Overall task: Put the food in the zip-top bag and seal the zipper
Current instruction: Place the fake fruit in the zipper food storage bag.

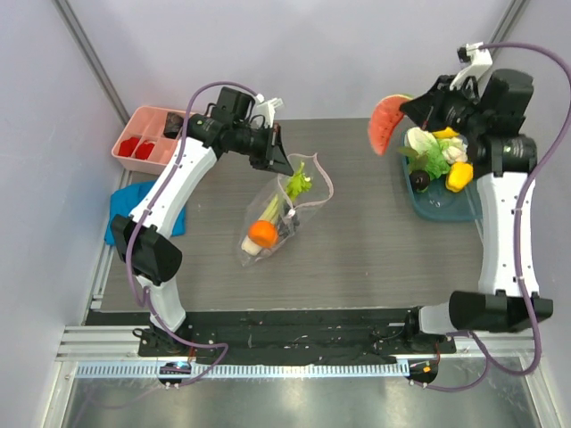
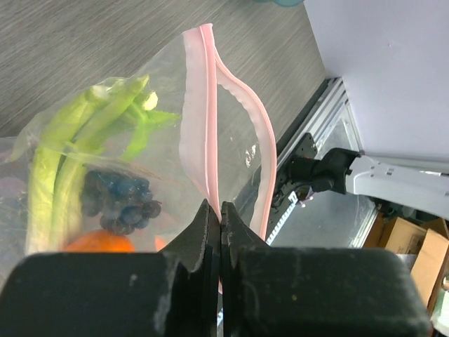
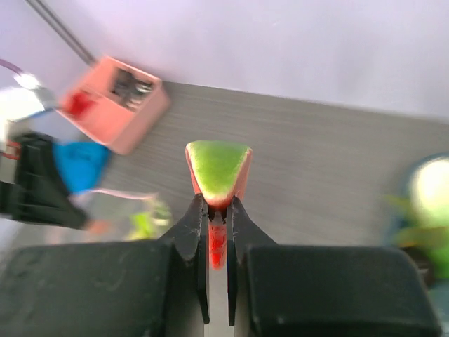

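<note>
Top external: grey table, lilac walls

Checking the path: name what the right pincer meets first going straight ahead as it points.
Past the watermelon slice it grips, the right pincer faces bare grey table; probably that comes first, though depth is unclear.

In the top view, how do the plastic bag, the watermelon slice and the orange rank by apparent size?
1. plastic bag, largest.
2. watermelon slice; it is held up, nearer the camera, so it may look bigger than it is.
3. orange, smallest.
</note>
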`<action>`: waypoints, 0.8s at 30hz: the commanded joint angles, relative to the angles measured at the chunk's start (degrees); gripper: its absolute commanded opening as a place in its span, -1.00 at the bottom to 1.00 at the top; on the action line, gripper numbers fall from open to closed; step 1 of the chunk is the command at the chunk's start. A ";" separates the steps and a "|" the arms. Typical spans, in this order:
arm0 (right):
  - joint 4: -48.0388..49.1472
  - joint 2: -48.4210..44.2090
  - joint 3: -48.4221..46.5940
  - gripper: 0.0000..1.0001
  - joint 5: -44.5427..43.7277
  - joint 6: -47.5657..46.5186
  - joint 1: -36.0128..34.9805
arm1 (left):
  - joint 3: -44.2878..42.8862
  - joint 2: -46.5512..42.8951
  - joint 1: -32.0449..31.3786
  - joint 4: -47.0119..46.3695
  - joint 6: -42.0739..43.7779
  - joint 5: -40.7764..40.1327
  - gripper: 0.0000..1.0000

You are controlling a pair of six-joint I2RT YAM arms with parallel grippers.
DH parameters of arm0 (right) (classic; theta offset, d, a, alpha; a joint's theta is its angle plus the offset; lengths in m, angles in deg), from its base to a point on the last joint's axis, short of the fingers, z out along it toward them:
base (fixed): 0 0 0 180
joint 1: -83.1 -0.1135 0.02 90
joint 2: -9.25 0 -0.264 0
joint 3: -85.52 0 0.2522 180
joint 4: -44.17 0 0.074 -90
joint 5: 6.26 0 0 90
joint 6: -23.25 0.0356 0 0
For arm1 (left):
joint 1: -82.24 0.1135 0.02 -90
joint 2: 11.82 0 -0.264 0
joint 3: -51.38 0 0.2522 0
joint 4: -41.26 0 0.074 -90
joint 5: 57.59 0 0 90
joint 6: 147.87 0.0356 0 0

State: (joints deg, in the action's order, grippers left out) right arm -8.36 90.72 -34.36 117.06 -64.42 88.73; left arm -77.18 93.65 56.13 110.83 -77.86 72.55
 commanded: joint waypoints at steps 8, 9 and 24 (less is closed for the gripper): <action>19.44 -7.65 14.81 -0.98 -38.91 39.85 -24.51 | 4.50 -3.69 2.20 -12.12 -11.29 1.17 -1.00; 18.91 -6.51 14.63 -0.98 -39.55 41.60 -25.57 | 4.59 -3.69 2.29 -12.65 -11.74 0.82 -1.00; 14.95 -0.09 20.43 -0.98 -45.89 43.90 -40.08 | 10.83 -4.92 6.60 -21.45 -20.18 4.16 -1.00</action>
State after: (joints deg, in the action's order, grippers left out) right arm 5.85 89.63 -14.45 73.59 -21.89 50.48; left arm -66.17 92.56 62.03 95.16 -95.02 73.17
